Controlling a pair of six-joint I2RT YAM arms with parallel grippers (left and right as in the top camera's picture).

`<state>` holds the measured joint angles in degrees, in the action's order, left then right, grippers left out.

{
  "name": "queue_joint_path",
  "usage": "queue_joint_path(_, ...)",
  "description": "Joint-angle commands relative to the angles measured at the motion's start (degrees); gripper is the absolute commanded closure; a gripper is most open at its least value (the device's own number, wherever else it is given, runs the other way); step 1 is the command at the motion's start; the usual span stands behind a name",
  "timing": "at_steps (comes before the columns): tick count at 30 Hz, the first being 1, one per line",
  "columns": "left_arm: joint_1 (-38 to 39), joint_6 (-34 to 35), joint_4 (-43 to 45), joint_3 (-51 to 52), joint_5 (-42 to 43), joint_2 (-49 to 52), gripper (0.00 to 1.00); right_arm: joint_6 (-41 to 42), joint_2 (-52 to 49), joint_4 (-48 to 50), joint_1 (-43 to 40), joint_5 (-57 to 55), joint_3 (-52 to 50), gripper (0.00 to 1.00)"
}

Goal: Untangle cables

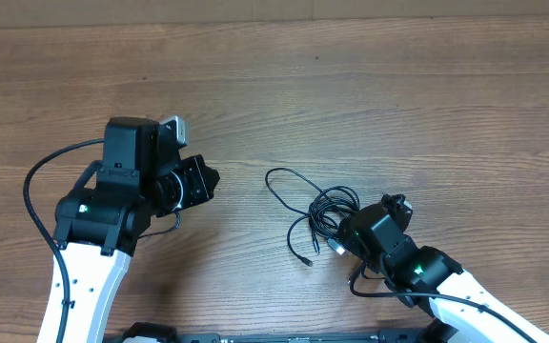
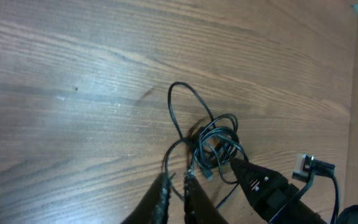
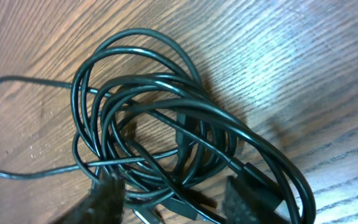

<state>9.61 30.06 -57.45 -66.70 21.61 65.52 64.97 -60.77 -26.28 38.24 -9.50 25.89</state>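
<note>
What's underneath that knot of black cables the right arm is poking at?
Under the cables only the bare wooden table shows through the loops. The right end effector straddles the bundle's near edge, so whatever lies beneath its fingers is covered.

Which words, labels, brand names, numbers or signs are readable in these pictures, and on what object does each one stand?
None can be read.
The cables, their plug ends and the wooden table show no print.
The left arm and the right arm show only small green lights, no legible label.
</note>
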Motion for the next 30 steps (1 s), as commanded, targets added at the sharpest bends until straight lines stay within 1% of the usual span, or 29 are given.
queue_joint_path(1, 0.26, 1.09, -1.22, -1.16, -0.59, 1.27, 0.82, 0.00, -0.13, 0.87, -0.04, -0.98, -0.04, 0.43)
queue_joint_path(3, 0.81, 1.57, -1.53, -1.16, -0.59, 2.16, 0.81, 0.00, -0.13, 1.01, -0.04, -0.98, -0.04, 0.36)
queue_joint_path(5, 1.84, 2.19, -1.40, -1.07, -0.59, 3.37, 0.78, 0.00, -0.13, 1.14, -0.04, -0.98, -0.04, 0.25)
queue_joint_path(7, 3.32, 2.62, -1.18, -1.05, -0.59, 4.74, 0.74, 0.00, -0.13, 1.29, -0.04, -0.98, -0.04, 0.21)
queue_joint_path(8, 5.16, 2.62, -0.59, -1.05, -0.61, 6.25, 0.69, 0.00, -0.13, 1.31, -0.04, -1.01, -0.04, 0.20)
queue_joint_path(10, 7.41, 2.60, 0.70, -1.05, -0.63, 8.24, 0.67, -0.02, -0.13, 1.29, -0.07, -1.29, -0.04, 0.20)
queue_joint_path(12, 9.44, 2.62, 2.32, -1.05, -0.66, 10.51, 0.66, -0.04, -0.11, 1.25, -0.07, -2.29, -0.04, 0.09)
queue_joint_path(15, 11.56, 2.62, 4.42, -1.05, -0.68, 13.79, 0.67, -0.07, 0.09, 0.74, -0.07, -2.27, 0.11, 0.05)
queue_joint_path(19, 13.22, 3.52, 7.69, -1.05, -0.90, 18.58, 0.70, -1.16, 2.58, -2.54, -0.07, -2.51, 1.07, 0.00)
queue_joint_path(22, 14.36, 6.08, 9.53, -1.05, -0.81, 21.73, 0.70, -1.16, 4.98, -4.63, -0.07, -2.49, 2.01, 0.00)
queue_joint_path(25, 16.13, 8.41, 11.06, -1.05, -0.81, 24.81, 0.72, -1.14, 7.23, -4.68, -0.07, -2.49, 2.03, 0.00)
queue_joint_path(30, 19.85, 11.78, 13.35, -1.05, -0.85, 29.59, 0.75, -1.14, 7.54, -4.74, -0.07, -2.49, 1.97, 0.00)
